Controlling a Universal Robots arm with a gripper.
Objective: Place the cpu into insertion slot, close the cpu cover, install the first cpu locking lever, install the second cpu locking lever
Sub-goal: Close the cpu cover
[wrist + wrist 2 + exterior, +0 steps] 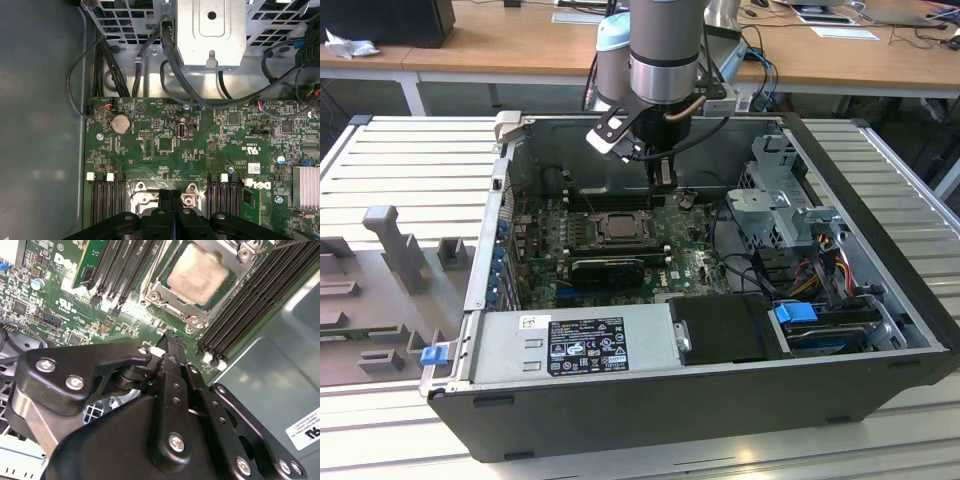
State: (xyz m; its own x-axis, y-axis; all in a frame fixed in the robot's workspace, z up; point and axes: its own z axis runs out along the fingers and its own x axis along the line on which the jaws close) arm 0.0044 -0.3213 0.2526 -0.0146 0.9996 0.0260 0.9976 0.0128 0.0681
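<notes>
While gripper (170,340) hangs over green motherboard (165,125) inside open computer case (720,420), jaws sit pressed together, gripping nothing. Cpu (200,271) lies flat in insertion slot (151,296), just ahead of jaw tips, not touching them. Cpu cover (212,304) down flat, framing chip. Black memory slots (255,300) flank socket, either side of jaws.
</notes>
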